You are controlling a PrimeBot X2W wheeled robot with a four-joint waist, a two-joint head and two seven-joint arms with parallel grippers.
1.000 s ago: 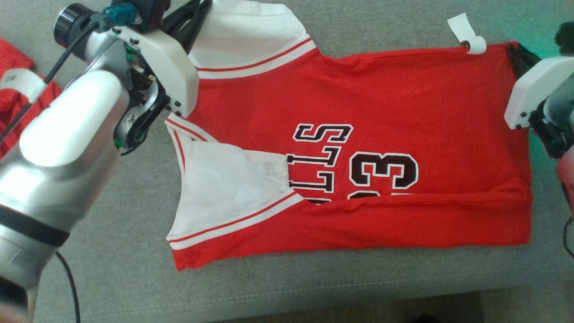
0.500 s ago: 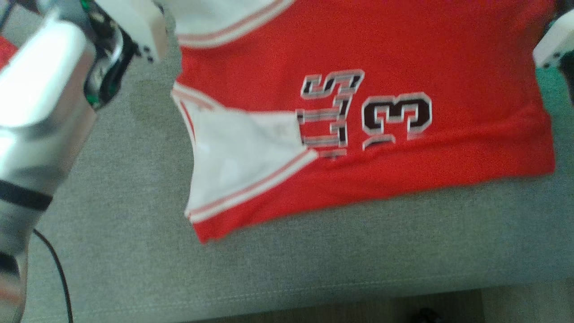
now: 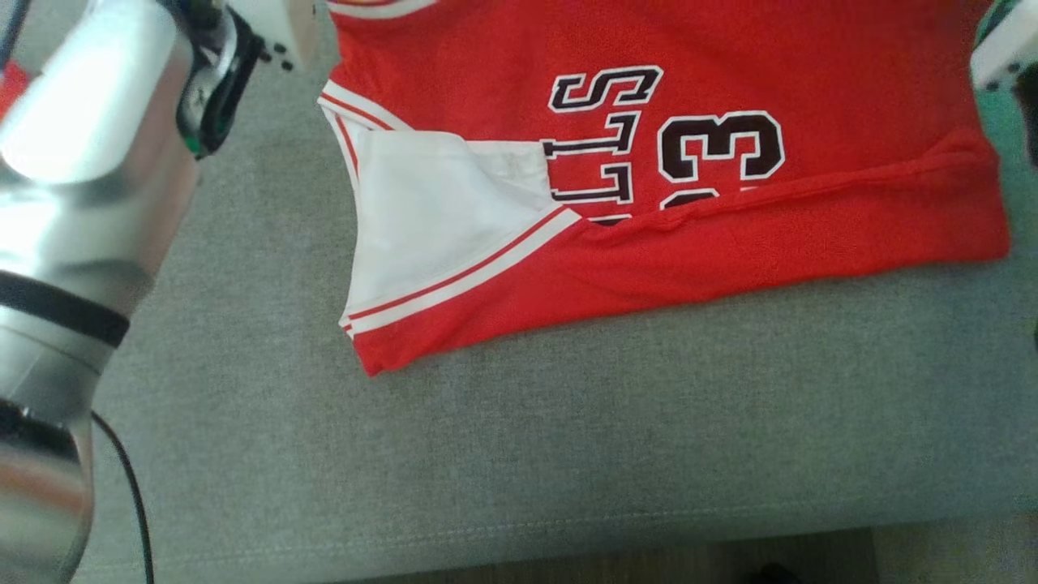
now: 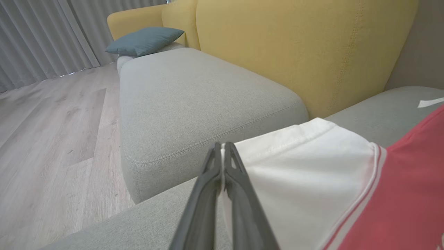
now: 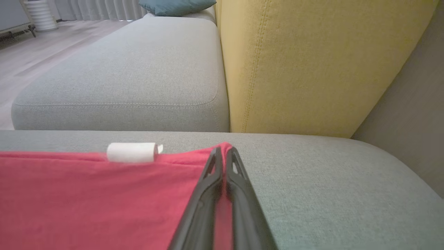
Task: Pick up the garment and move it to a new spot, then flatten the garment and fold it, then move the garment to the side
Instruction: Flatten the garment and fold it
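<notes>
The garment (image 3: 730, 73) is a red basketball jersey with white shoulder panels and dark lettering, spread on a grey sofa cushion (image 3: 519, 454). Its near long edge is folded over in a raised ridge. In the left wrist view my left gripper (image 4: 222, 147) is shut on the edge of the white shoulder panel (image 4: 305, 166). In the right wrist view my right gripper (image 5: 223, 152) is shut on the jersey's far red corner (image 5: 104, 194), beside a rolled white tag (image 5: 131, 152). In the head view only the arms' pale housings show at the top corners.
The silver left forearm (image 3: 73, 211) fills the left of the head view, with a black cable (image 3: 130, 495) below it. A yellow sofa back (image 5: 312, 62) rises behind the cushion. A second grey cushion (image 4: 194, 97) with a teal pillow (image 4: 144, 40) lies beyond, beside wooden floor (image 4: 45, 139).
The grippers have pulled the jersey farther away, so it sits higher in view. The near folded edge has bunched into a sharper ridge. Both grippers stay shut on the cloth.
</notes>
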